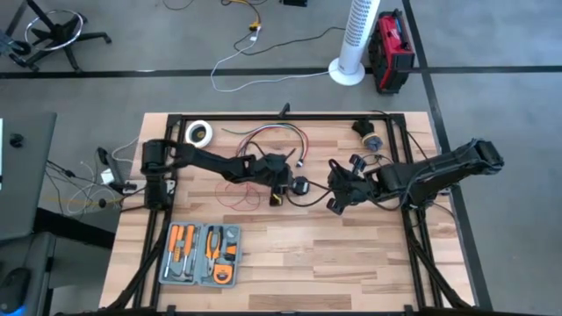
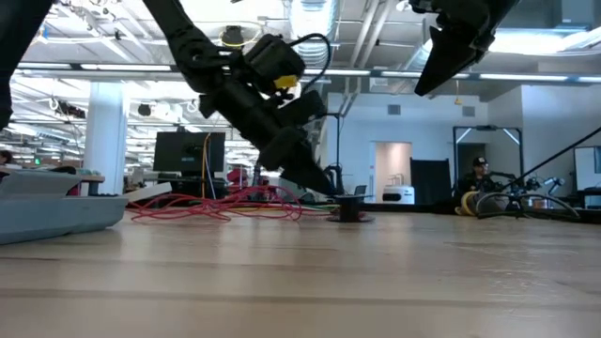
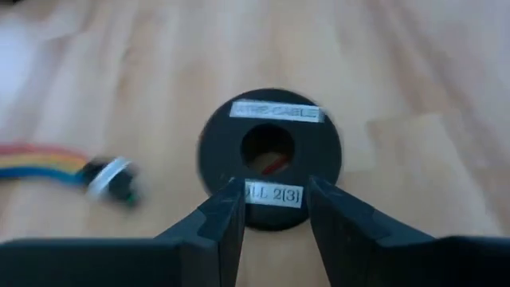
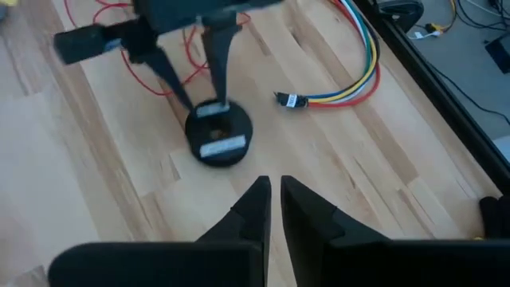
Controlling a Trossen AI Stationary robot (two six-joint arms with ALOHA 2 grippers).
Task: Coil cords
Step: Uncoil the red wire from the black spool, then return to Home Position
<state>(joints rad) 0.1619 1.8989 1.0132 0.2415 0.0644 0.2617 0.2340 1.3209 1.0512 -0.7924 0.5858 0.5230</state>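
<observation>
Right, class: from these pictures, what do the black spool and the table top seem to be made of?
Spool: probably plastic, matte black and evenly moulded, with white printed labels stuck on.
Table top: wood, apparently butcher-block, with pale jointed strips, visible grain and a smooth finish.

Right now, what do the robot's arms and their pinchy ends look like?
Both arms are dark, nearly black, built from jointed tube-like links. The left tool ends in two flat, dark, tapering fingers. The right tool has the same two pointed dark fingers. A black cable loops over the left arm, which also carries a small yellow marking.
</observation>
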